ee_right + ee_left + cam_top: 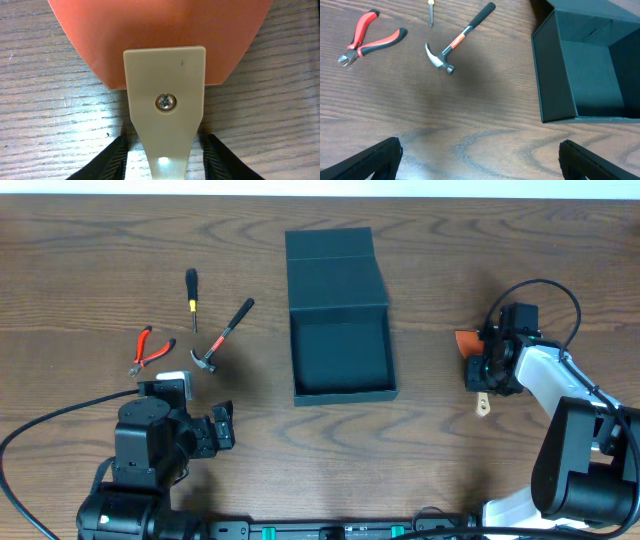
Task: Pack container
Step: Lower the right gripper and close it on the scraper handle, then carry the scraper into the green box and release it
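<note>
**Status: right tool over the scraper, left tool idle and wide**

- The container point(340, 352) sits mid-bench, a bit nearer the far edge than the near one. It is open, and the lid point(333, 272) is flapped back flat toward the far edge. What I can see of the inside is bare. In my left wrist view its near-left corner point(551, 80) is at the right of frame.
- My left gripper point(479, 156) is wide. The fingers point(380, 157) sit at the two bottom corners of the wrist view with bare wood between them, holding nothing. It is toward the near-left corner of the bench, well apart from the container.
- My right gripper point(484, 372) is by the right edge, about mid-depth, over a scraper point(165, 100). The scraper has an orange blade point(160, 35) pointing toward the far edge and a beige handle with one screw in it, and it lies flat on the wood.
- My right fingers point(112, 161) straddle the handle, one on each side and very close. A thin bright strip shows between finger and handle, and any contact is below the frame, so I can't tell if I'm clamped.
- On the left half, toward the far edge and clear of the container, are a hammer point(222, 335), a pair of red-handled pliers point(150, 348) and a small screwdriver point(192, 295). None of them touch each other.
</note>
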